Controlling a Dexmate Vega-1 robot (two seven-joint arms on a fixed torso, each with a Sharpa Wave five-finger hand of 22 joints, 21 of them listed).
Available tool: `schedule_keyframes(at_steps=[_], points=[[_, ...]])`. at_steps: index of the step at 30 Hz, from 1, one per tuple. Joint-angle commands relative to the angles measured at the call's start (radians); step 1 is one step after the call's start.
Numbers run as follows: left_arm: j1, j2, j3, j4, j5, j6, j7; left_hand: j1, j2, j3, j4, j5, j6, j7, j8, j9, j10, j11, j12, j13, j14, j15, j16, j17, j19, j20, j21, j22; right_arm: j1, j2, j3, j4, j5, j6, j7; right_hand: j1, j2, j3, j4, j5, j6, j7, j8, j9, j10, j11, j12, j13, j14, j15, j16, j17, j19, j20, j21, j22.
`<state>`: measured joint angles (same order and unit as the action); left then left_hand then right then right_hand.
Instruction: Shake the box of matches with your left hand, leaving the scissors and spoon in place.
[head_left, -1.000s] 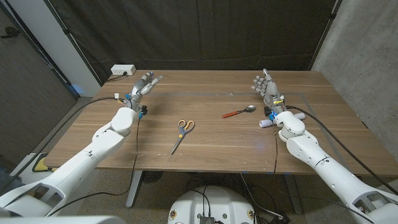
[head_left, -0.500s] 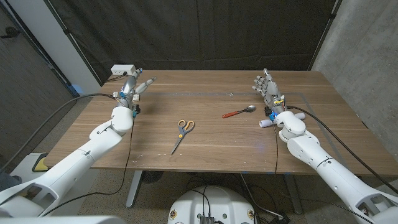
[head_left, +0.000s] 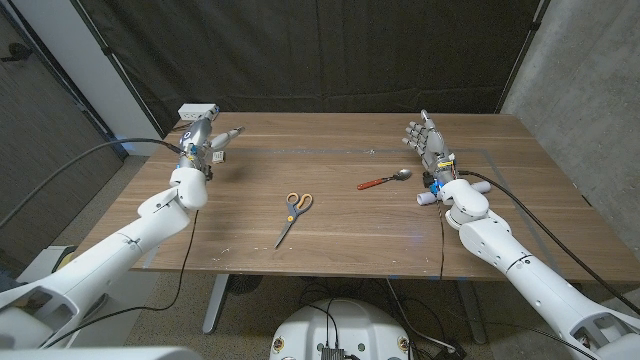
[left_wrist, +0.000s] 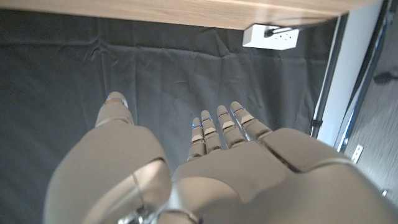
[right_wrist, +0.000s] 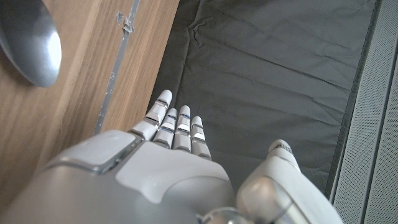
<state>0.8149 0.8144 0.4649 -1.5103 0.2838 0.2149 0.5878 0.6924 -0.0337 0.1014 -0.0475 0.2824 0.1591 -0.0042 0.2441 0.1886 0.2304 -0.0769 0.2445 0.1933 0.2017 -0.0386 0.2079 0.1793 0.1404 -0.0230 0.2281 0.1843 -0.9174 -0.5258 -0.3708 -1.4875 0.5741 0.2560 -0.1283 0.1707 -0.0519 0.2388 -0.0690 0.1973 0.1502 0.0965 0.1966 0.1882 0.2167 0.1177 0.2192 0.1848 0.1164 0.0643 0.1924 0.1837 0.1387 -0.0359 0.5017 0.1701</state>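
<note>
Left hand (head_left: 203, 140) hovers at the surface's (head_left: 340, 225) far left corner, seemingly empty; matchbox seen beside it. Right hand (head_left: 428, 140) spread, idle. Keep clear of scissors (head_left: 292, 214) and spoon (head_left: 386, 180).

The head camera sits up high and looks down and forward over the whole tabletop (head_left: 340, 215). The two arms come in from the bottom corners of the frame, and a dark curtain (head_left: 330, 55) hangs across the top.

The left wrist camera sits very close behind the left hand (left_wrist: 249, 168), which takes up the lower half of the frame. It faces the same curtain, with the tabletop's edge along the top and a white power strip (left_wrist: 270, 36) at the upper right. The head view has that strip at its upper left.

The right wrist camera sits just as close behind the right hand (right_wrist: 155, 174). The tabletop runs down the left side, with the spoon (right_wrist: 28, 37) bowl at the upper left.
</note>
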Motion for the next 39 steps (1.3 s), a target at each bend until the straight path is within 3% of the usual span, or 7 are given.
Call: schedule_keyframes(at_steps=[1,13,20,26,30,39], points=[[-0.042,0.056,0.068,-0.041,0.140,0.184,-0.054,0.021,-0.003,0.004,-0.011,0.002,0.011,-0.018,0.002,0.003,0.009,-0.014,-0.001,0.003,0.018,-0.032,0.000,0.001,-0.006,0.015,-0.006,0.001,-0.001,-0.005,0.006,-0.014,0.001,-0.007,-0.007,-0.002,0.007,-0.005,-0.001,0.003,0.004,0.005,0.005,0.002,0.011,0.000,0.009,0.004,0.010,0.001,0.005,0.002,0.007,0.000,-0.004,0.002],[-0.135,0.111,0.153,-0.040,0.244,0.296,-0.236,0.059,-0.010,0.007,-0.032,0.007,-0.001,-0.029,-0.011,0.004,0.015,-0.034,-0.009,0.003,0.002,-0.045,-0.012,0.000,-0.022,0.019,-0.016,0.000,-0.018,-0.021,0.020,-0.050,0.002,-0.027,-0.031,-0.004,0.008,-0.007,-0.001,0.003,0.003,0.008,0.003,0.002,0.010,-0.002,0.008,0.004,0.013,0.002,0.006,0.003,0.009,0.000,-0.009,0.002],[-0.190,0.135,0.196,-0.031,0.305,0.337,-0.344,0.093,-0.016,0.009,-0.050,0.012,0.008,-0.029,-0.014,0.005,0.037,-0.039,-0.007,0.004,0.029,-0.061,-0.006,-0.001,-0.010,-0.019,-0.014,-0.001,-0.031,-0.024,0.026,-0.061,0.009,-0.039,-0.046,-0.005,0.008,-0.008,0.000,0.004,0.006,0.007,0.004,0.002,0.012,-0.001,0.008,0.004,0.013,0.002,0.005,0.003,0.010,0.002,-0.013,0.002],[-0.248,0.159,0.255,-0.039,0.395,0.363,-0.482,0.119,-0.014,0.013,-0.061,0.015,0.037,-0.048,-0.007,0.006,0.059,-0.048,-0.005,0.005,0.052,-0.064,-0.003,0.000,0.010,-0.019,-0.009,-0.001,-0.037,-0.026,0.030,-0.064,0.011,-0.041,-0.049,-0.006,0.009,-0.009,0.000,0.004,0.006,0.006,0.004,0.002,0.012,-0.001,0.007,0.004,0.014,0.002,0.005,0.003,0.010,0.004,-0.017,0.002],[-0.286,0.170,0.286,-0.037,0.452,0.363,-0.575,0.145,-0.010,0.019,-0.072,0.018,0.067,-0.063,0.000,0.007,0.083,-0.057,-0.002,0.006,0.082,-0.078,0.003,0.000,0.015,-0.016,-0.009,-0.001,-0.045,-0.031,0.032,-0.072,0.014,-0.045,-0.049,-0.007,0.010,-0.010,0.000,0.004,0.009,0.004,0.005,0.002,0.011,-0.002,0.007,0.004,0.014,0.002,0.005,0.003,0.011,0.004,-0.019,0.003],[-0.362,0.169,0.306,0.001,0.479,0.298,-0.764,0.158,-0.015,0.017,-0.077,0.020,0.077,-0.054,0.000,0.007,0.092,-0.055,-0.003,0.006,0.103,-0.079,0.006,0.001,0.024,-0.020,-0.008,-0.001,-0.056,-0.035,0.033,-0.080,0.021,-0.056,-0.051,-0.008,0.010,-0.010,0.000,0.004,0.008,0.003,0.004,0.002,0.012,-0.003,0.007,0.004,0.016,0.002,0.005,0.003,0.014,0.006,-0.022,0.003]])
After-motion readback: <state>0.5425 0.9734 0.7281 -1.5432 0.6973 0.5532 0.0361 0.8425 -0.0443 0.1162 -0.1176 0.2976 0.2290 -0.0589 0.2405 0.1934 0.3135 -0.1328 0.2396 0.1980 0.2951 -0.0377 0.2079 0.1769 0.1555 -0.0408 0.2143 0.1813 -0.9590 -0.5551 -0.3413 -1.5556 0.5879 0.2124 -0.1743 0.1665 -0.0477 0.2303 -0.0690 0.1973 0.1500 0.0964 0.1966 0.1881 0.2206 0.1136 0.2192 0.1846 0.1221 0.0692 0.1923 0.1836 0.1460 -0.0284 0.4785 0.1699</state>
